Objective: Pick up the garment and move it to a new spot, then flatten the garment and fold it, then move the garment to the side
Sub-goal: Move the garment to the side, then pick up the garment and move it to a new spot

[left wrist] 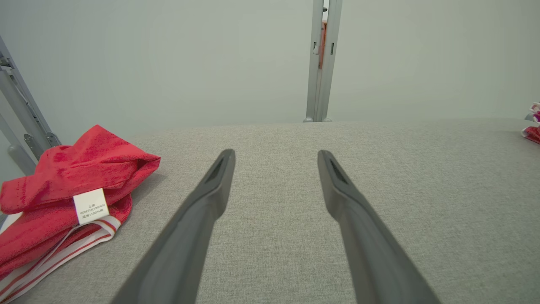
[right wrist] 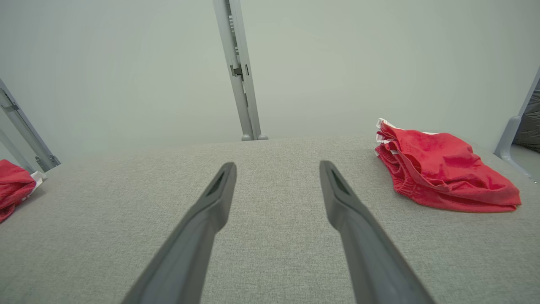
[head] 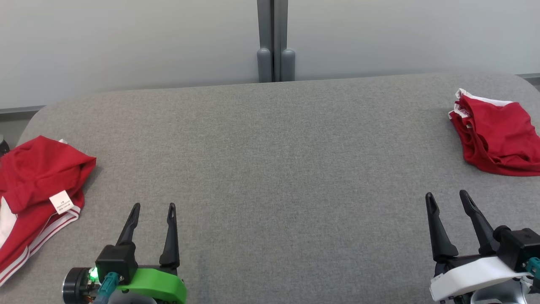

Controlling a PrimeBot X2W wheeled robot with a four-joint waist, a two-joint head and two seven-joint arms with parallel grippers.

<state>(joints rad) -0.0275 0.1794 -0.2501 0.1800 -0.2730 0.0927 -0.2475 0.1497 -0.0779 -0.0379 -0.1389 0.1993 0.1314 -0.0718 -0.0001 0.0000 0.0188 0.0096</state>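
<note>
1. the left gripper [head: 153,206] is hovering over the grey fabric desk [head: 270,169]. its two dark fingers are standing wide apart and gripping nothing.
2. the right gripper [head: 446,194] is hovering over the same desk well off to the right of the left one. its fingers are also spreading wide and holding nothing.
3. the left garment [head: 33,185], red with white stripes along one edge, is lying crumpled on the desk to the left of the left gripper's fingers. it is sitting near them but not touching.
4. a white label [head: 61,202] is showing on top of the left garment, on the side closest to the left fingers.
5. the right garment [head: 498,135], red with white trim at its far edge, is lying in a loose flat heap. it is resting ahead of the right gripper's fingers and a little to their right, apart from the fingertips, close to the desk's far right corner.
6. bare grey fabric is stretching between the two pairs of fingers and ahead of both.
7. a grey post [head: 273,50] is standing beyond the far edge of the desk, ahead of the fingers and roughly midway between the two grippers. a pale wall is running behind it.
8. in the right wrist view, the right garment is lying ahead-right of the fingers, and an edge of the left garment is peeking in far to their left.
</note>
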